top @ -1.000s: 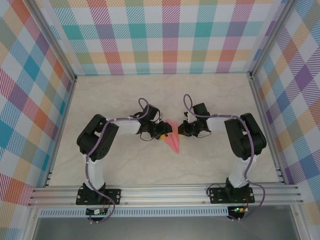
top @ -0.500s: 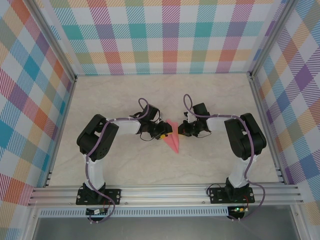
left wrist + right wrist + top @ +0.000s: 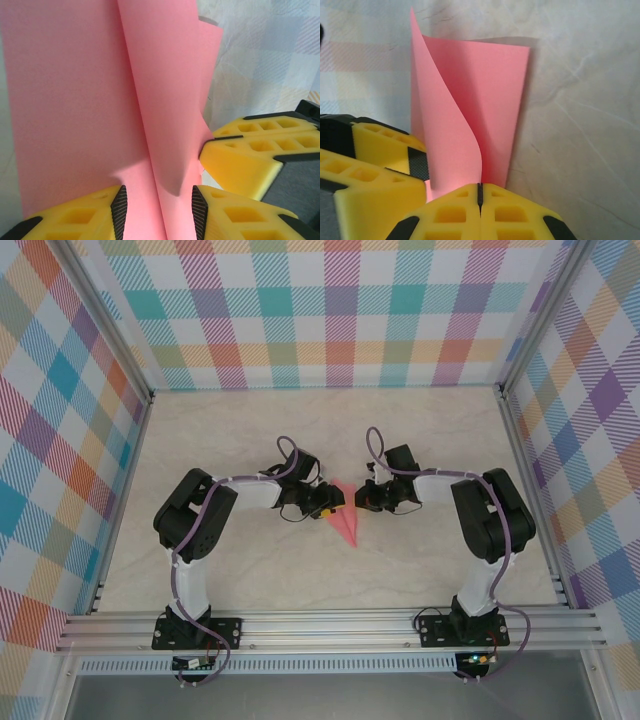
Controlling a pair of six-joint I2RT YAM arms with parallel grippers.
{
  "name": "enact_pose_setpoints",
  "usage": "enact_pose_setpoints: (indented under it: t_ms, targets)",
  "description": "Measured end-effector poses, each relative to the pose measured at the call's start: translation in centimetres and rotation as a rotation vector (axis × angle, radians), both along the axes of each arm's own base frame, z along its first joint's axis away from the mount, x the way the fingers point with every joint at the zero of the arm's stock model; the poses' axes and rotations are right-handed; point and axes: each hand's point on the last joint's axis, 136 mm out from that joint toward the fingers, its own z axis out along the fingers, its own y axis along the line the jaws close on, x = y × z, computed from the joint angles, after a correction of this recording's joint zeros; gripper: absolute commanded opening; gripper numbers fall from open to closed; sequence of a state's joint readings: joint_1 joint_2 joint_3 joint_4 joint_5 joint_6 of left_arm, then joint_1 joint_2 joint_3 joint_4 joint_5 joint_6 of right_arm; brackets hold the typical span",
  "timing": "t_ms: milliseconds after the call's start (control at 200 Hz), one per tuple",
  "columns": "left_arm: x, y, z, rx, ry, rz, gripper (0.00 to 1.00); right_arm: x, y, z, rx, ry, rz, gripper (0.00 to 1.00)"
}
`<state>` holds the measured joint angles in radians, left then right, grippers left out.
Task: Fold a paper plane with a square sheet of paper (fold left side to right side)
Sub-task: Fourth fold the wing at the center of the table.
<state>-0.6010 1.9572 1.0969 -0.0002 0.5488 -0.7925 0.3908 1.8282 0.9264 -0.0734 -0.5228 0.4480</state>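
Note:
The pink-red sheet of paper (image 3: 346,523) lies folded into a narrow pointed shape at the table's middle, between both grippers. My left gripper (image 3: 332,502) reaches it from the left. In the left wrist view its jaws (image 3: 159,200) stand apart with a raised flap of the paper (image 3: 165,100) upright between them, clear of both pads. My right gripper (image 3: 362,500) comes in from the right, shut (image 3: 479,187) on the lower edge of that curled flap (image 3: 450,135). Its yellow fingers (image 3: 250,155) meet the flap's edge. The rest of the paper (image 3: 502,90) lies flat.
The pale marble-patterned table (image 3: 250,570) has free room on all sides of the paper. Checked walls (image 3: 330,310) and aluminium posts (image 3: 530,470) enclose it. The arms' bases sit on the front rail (image 3: 330,625).

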Motion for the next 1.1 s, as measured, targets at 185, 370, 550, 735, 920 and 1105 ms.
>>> enact_pose_setpoints:
  t_ms: [185,370,550,735,920,1105]
  targets:
    - [0.0,0.0,0.0,0.000,0.000,0.000,0.41,-0.1,0.3,0.3,0.001,-0.010,0.014,0.04]
    - [0.0,0.0,0.0,0.000,0.000,0.000,0.41,0.1,0.2,0.3,-0.012,-0.015,0.010,0.04]
    - [0.0,0.0,0.0,0.001,0.000,0.000,0.41,0.0,0.0,0.0,-0.027,-0.008,0.004,0.04]
    - [0.0,0.0,0.0,0.001,0.000,0.000,0.41,0.0,-0.1,-0.8,-0.037,0.008,0.003,0.04]
    - [0.0,0.0,0.0,0.001,0.000,0.000,0.41,0.1,-0.1,-1.0,-0.042,0.012,0.002,0.04]
    - [0.0,0.0,0.0,0.001,-0.001,-0.002,0.41,0.1,-0.1,-1.1,-0.050,0.021,0.004,0.04]
